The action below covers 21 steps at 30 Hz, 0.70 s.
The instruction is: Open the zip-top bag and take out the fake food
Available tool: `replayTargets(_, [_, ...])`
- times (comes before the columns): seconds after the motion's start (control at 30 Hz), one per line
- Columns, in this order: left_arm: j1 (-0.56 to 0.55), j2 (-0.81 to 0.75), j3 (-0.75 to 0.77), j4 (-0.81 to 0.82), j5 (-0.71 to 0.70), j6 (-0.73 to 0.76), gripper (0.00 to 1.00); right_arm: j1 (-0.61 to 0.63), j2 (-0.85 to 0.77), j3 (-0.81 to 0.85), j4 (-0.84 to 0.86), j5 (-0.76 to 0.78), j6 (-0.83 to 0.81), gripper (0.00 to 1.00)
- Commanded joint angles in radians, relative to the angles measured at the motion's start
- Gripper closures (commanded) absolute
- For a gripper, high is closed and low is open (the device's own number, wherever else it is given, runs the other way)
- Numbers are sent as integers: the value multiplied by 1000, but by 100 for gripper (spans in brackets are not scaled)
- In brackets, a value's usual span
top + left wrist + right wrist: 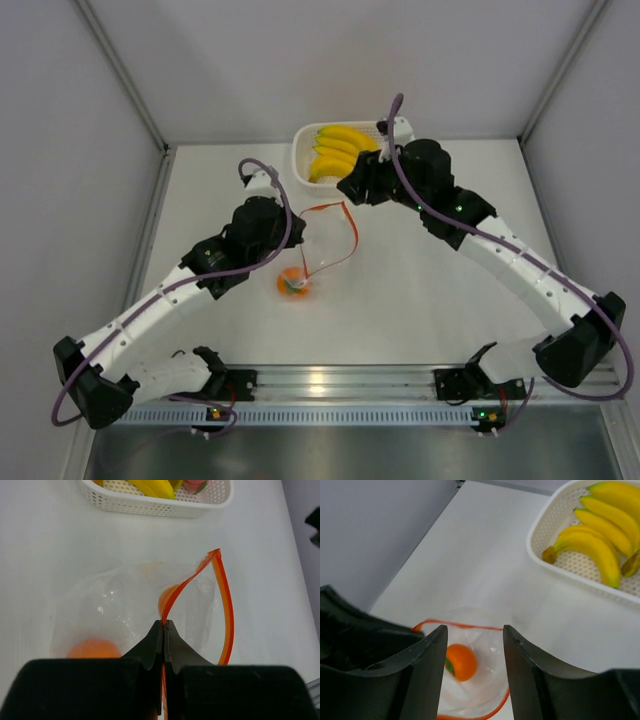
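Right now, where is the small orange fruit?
In the top view the orange fruit lies inside the open clear bag near the table's middle, close to the left gripper, which pinches the bag's zip strip.

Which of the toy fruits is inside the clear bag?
The small orange fruit with a green top, lying alone in the zip-top bag; the yellow bananas and pink peach sit in the white basket.

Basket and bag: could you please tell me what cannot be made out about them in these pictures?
- Top view: the right arm covers the basket's right side.
- Left wrist view: the top edge cuts off the basket's contents; the left gripper hides part of the orange fruit in the bag.
- Right wrist view: the right edge cuts off the basket.
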Motion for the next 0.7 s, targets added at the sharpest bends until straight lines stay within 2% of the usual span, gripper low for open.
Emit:
replayTargets(0.0, [2, 3, 33, 118, -41, -72, 100, 108, -122, -18, -73, 93, 54, 52])
replayTargets(0.03, [2, 1, 30, 128, -47, -96, 100, 136, -138, -41, -81, 162, 60, 53])
replayTargets(0.17, [2, -1, 11, 181, -81, -161, 100, 223, -169, -75, -107, 213, 117, 59])
replayTargets(0.33, [2, 3, -2, 203, -95, -216, 100, 277, -124, -118, -76, 288, 186, 61])
replayTargets(0.47, [2, -14, -84, 252, -98, -286, 100, 300, -33, -129, -37, 369, 252, 62])
replayTargets(0.6, [2, -23, -133, 252, -74, -333, 100, 309, 84, -73, -92, 446, 269, 62])
replayTargets(0.67, [2, -43, -159, 252, -66, -336, 100, 316, 136, -63, -115, 461, 281, 59])
